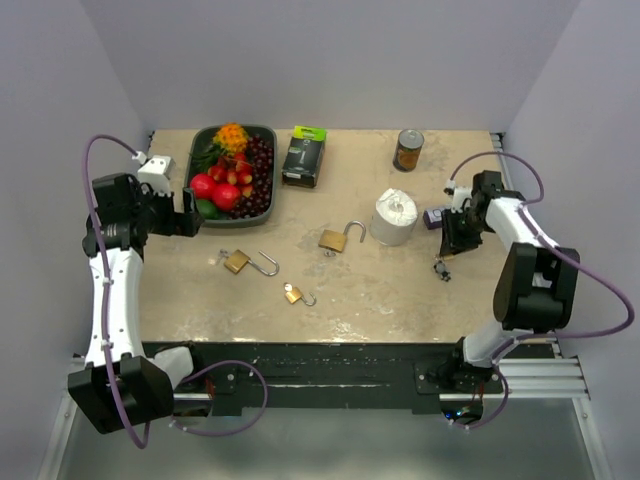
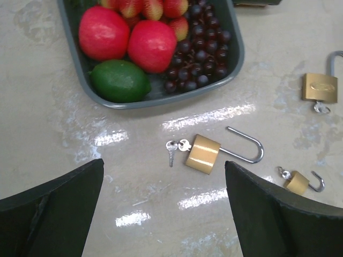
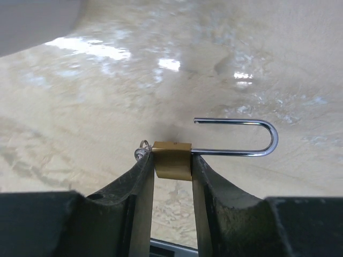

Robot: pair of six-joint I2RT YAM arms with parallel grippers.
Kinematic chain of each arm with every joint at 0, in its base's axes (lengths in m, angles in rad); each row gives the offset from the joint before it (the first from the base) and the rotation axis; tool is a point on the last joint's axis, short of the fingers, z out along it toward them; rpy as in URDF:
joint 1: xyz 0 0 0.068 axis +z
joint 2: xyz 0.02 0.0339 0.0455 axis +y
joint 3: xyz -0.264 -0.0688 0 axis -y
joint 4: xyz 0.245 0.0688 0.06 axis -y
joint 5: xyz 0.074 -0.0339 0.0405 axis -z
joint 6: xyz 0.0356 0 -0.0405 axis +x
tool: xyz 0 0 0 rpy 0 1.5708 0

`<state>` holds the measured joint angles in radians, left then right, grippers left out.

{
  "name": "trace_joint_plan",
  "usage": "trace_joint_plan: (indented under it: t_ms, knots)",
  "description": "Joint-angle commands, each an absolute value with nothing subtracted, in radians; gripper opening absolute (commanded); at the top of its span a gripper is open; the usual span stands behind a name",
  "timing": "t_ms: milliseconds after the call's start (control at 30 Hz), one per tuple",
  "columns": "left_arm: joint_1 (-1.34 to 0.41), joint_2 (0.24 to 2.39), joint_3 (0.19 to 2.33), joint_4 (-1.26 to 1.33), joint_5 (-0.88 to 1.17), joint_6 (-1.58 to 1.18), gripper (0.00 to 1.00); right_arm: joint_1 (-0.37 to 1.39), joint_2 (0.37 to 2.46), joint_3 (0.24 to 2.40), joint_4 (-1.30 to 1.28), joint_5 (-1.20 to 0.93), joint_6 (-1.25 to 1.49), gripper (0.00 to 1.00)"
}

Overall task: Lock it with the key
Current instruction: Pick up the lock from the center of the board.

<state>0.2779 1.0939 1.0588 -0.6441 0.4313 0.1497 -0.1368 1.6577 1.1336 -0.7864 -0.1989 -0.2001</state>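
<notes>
Though tiny from above, padlock (image 3: 172,160) between right jaws.

The whole of the padlock (image 3: 172,158) body is visible between the right gripper (image 3: 172,163) fingers. Its key ring (image 3: 140,152) is half covered by the finger on that side. The fingers press the brass. Beyond the fingertips, up and to the left, a pale shape (image 3: 37,21) is blurred and cut by the edge. From above, this lock is only a dark speck under the gripper.

Ahead of the left gripper (image 2: 163,165), the tray (image 2: 150,103) runs off the top edge. Far right of it, a second padlock (image 2: 319,88) loses part of its shackle at the edge.
</notes>
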Motion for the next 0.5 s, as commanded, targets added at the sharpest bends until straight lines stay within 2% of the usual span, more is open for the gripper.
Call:
trace_joint_plan:
  t_ms: [0, 267, 467]
  knots:
    - [0.273, 1.081, 1.126, -0.702, 0.639, 0.297, 0.99, -0.135, 1.523, 1.229, -0.925, -0.372, -0.411, 0.0]
    - [0.273, 1.02, 1.132, -0.781, 0.879, 0.528, 0.99, -0.086, 1.436, 1.337, -1.172, -0.694, -0.736, 0.0]
    - [0.272, 0.937, 1.086, -0.744, 1.106, 0.595, 0.99, 0.095, 1.356, 1.387, -1.258, -0.837, -0.876, 0.0]
